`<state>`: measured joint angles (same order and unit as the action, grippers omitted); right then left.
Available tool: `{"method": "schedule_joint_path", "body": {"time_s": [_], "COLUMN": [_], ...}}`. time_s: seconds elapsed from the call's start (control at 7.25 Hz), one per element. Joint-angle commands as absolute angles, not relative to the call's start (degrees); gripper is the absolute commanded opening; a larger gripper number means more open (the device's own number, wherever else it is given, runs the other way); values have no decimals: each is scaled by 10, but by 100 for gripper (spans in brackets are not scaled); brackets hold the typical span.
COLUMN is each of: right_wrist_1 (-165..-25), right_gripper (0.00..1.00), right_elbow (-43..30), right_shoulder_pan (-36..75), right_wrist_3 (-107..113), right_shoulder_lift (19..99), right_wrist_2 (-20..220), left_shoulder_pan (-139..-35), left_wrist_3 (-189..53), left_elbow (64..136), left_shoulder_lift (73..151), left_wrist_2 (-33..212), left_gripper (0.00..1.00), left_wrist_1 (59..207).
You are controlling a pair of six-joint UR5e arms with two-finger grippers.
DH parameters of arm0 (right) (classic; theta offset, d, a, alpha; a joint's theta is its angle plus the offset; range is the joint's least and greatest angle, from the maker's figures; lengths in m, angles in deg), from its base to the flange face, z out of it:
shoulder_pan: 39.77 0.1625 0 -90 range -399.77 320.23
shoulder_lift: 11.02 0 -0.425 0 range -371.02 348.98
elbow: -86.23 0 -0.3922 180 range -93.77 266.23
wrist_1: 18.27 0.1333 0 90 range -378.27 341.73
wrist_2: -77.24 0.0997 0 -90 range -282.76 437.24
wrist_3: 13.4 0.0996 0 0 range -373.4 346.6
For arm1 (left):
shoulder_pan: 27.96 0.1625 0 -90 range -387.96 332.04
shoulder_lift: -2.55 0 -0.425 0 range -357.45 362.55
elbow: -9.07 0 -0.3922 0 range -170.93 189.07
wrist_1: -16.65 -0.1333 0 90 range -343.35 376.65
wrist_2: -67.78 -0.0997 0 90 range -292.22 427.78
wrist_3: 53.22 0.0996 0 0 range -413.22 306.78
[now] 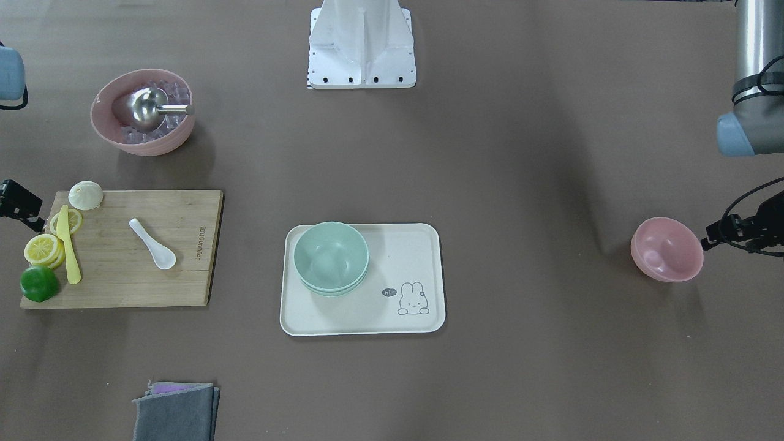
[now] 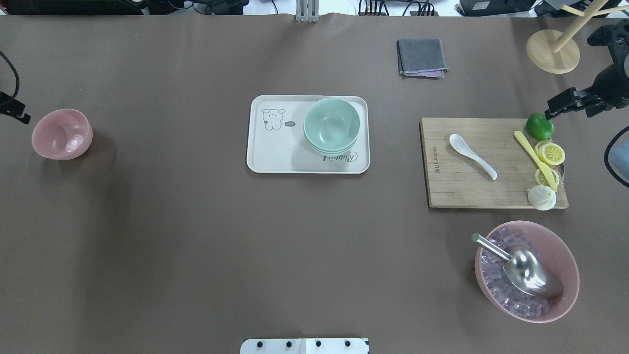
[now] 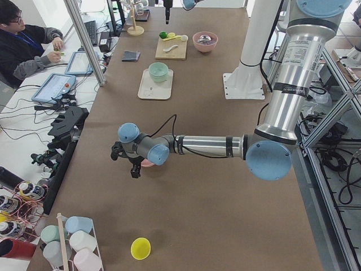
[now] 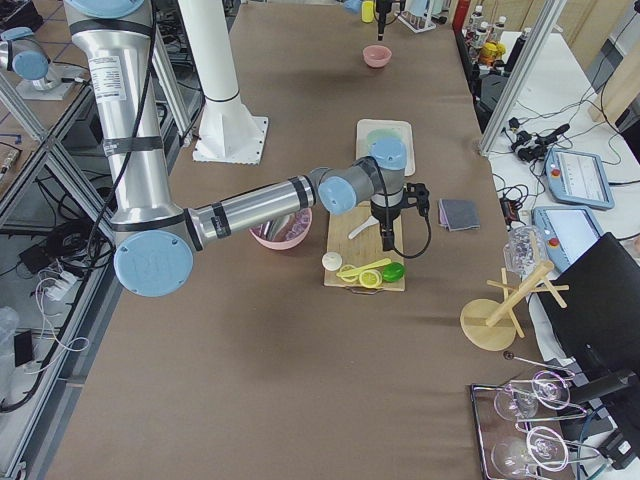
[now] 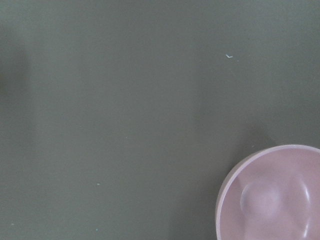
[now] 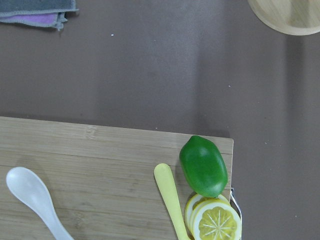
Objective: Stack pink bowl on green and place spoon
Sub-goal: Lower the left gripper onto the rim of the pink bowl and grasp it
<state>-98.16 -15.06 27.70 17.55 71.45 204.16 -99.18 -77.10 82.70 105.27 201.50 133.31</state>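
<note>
The small pink bowl (image 1: pixel 667 249) stands empty on the table at my left end; it also shows in the overhead view (image 2: pixel 62 133) and in the left wrist view's lower right corner (image 5: pixel 280 200). Two stacked green bowls (image 2: pixel 331 125) sit on the cream tray (image 2: pixel 275 152) at the centre. The white spoon (image 2: pixel 471 156) lies on the wooden cutting board (image 2: pixel 467 189). My left gripper (image 3: pixel 135 173) hangs just beside the pink bowl. My right gripper (image 4: pixel 386 244) hovers over the board's end near the lime (image 6: pixel 203 165). I cannot tell whether either is open or shut.
A large pink bowl (image 2: pixel 527 270) with ice cubes and a metal scoop stands near the board. Lemon slices, a yellow knife (image 2: pixel 535 160) and a white bun lie on the board's end. A grey cloth (image 2: pixel 421 57) and a wooden stand (image 2: pixel 552 51) are at the far side.
</note>
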Motion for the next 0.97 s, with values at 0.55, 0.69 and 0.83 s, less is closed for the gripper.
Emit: {"method": "schedule_joint_path", "body": {"time_s": [0.55,0.69,0.83], "right_wrist_1": [-982,-982,-982], "right_gripper": [100,100,100], "right_elbow": [-154,-154,-154], "right_shoulder_pan": [277,277,277], "right_wrist_3": [177,177,177], "right_shoulder_lift": [714,714,714], "right_wrist_2": [2042,2042,2042], "left_shoulder_pan": [-966,-965,-965], "left_wrist_3": [-780,-779,-778], "left_elbow": [805,805,809], "left_shoulder_lift": [1053,1053,1053], "left_wrist_2": [2016,2016,2018], "left_gripper": [54,36,22], "left_wrist_1": [1387,1387,1387]}}
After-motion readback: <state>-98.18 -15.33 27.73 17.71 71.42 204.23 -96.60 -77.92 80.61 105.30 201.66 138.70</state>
